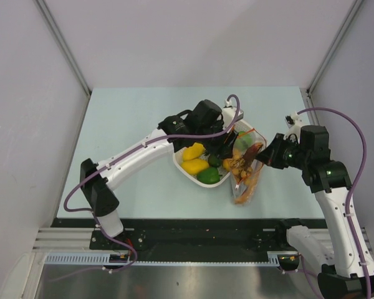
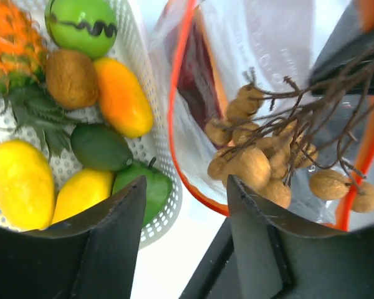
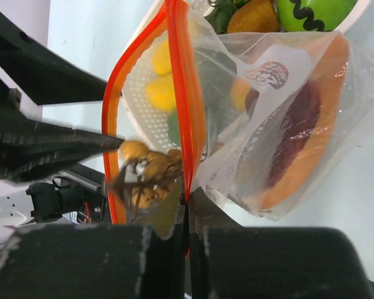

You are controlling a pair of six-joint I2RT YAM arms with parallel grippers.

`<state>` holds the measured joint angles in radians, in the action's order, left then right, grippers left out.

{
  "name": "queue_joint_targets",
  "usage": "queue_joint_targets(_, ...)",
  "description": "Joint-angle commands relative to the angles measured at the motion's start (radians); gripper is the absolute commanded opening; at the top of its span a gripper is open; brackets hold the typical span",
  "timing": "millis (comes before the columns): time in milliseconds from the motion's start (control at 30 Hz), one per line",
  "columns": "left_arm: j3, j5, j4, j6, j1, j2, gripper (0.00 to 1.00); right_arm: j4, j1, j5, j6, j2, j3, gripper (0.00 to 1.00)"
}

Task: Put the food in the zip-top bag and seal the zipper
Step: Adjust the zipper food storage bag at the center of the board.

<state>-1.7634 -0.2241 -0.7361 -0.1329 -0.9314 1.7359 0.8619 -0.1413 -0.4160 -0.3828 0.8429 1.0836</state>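
Note:
The zip-top bag lies right of the basket, its mouth held wide. My right gripper is shut on one side of the red-orange zipper. Inside the bag lies the long orange slice with a dark red centre. The brown berry cluster sits in the open mouth between the two zipper strips, blurred in the right wrist view. My left gripper hovers just above the mouth, open, with nothing between its fingers. More food stays in the basket: a green apple, yellow pieces and a spiky orange piece.
The white perforated basket stands mid-table, touching the bag's left side. Both arms crowd over the bag and basket. Grey enclosure walls close in the table on the left, the right and at the back.

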Motion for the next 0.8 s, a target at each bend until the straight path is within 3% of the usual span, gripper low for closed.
queue_joint_targets(0,0.01,-0.055,0.009,-0.028,0.016,-0.009,0.45,-0.041,-0.003,-0.041,0.005,-0.022,0.044,0.0)
queue_joint_targets(67,-0.001,-0.073,-0.003,-0.016,0.016,-0.003,0.26,-0.037,-0.003,-0.029,0.013,-0.021,0.044,0.0)
queue_joint_targets(100,-0.022,-0.083,-0.012,-0.013,0.02,-0.004,0.08,-0.037,-0.003,-0.03,0.016,-0.021,0.045,0.0)
queue_joint_targets(133,-0.028,-0.087,-0.017,-0.004,0.02,-0.012,0.02,-0.037,-0.001,-0.05,0.018,-0.024,0.045,0.0)
queue_joint_targets(367,0.044,-0.159,0.052,0.006,0.026,-0.156,0.0,-0.035,0.0,-0.112,0.013,-0.065,0.044,0.0)
queue_joint_targets(533,0.032,-0.175,-0.008,-0.019,0.034,-0.093,0.01,-0.006,-0.003,-0.144,0.009,-0.024,0.042,0.0)
queue_joint_targets(567,0.024,-0.178,-0.02,-0.016,0.034,-0.091,0.27,0.009,-0.003,-0.118,0.012,-0.022,0.038,0.0)
queue_joint_targets(767,0.29,-0.075,0.3,0.081,0.005,-0.352,0.76,-0.02,-0.007,-0.11,0.015,-0.022,0.016,0.0)
